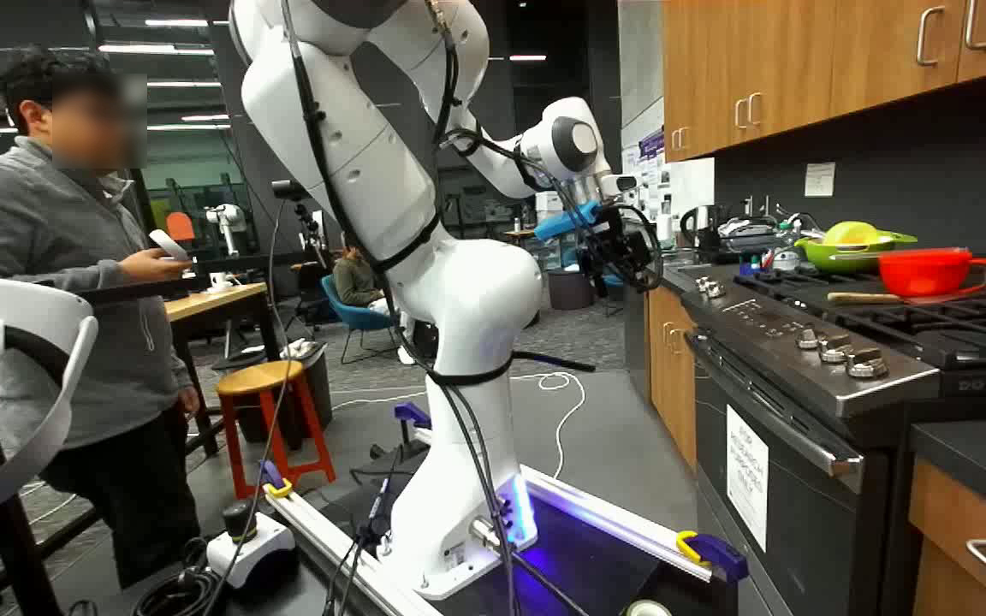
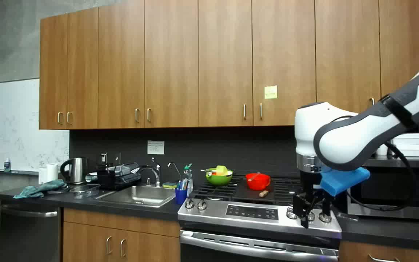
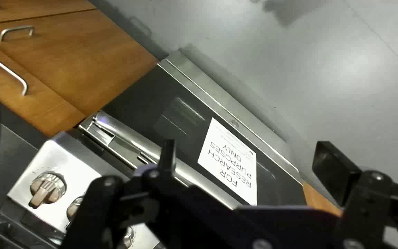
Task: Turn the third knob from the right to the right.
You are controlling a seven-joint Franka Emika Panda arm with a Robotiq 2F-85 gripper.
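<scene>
The stove's front panel [image 2: 216,214] carries silver knobs. The third knob from the right [image 2: 291,213] is the leftmost of the right-hand group of three; in an exterior view it also shows [image 1: 808,339]. The middle knob [image 1: 835,348] and the rightmost knob [image 1: 867,364] sit beside it. In the wrist view the rightmost knob [image 3: 48,188] is plain, while the third knob [image 3: 129,238] is partly hidden by a finger. My black gripper [image 3: 252,164] is open and empty, its fingers wide apart. It hangs in the air in front of the stove, touching no knob; in an exterior view the gripper [image 2: 315,213] overlaps the knobs.
The oven handle [image 2: 246,249] runs below the panel. A red pot [image 2: 258,181] and a green bowl [image 2: 219,178] stand on the stovetop. A microwave [image 2: 395,189] stands to the right. A person [image 1: 91,282] stands behind the arm.
</scene>
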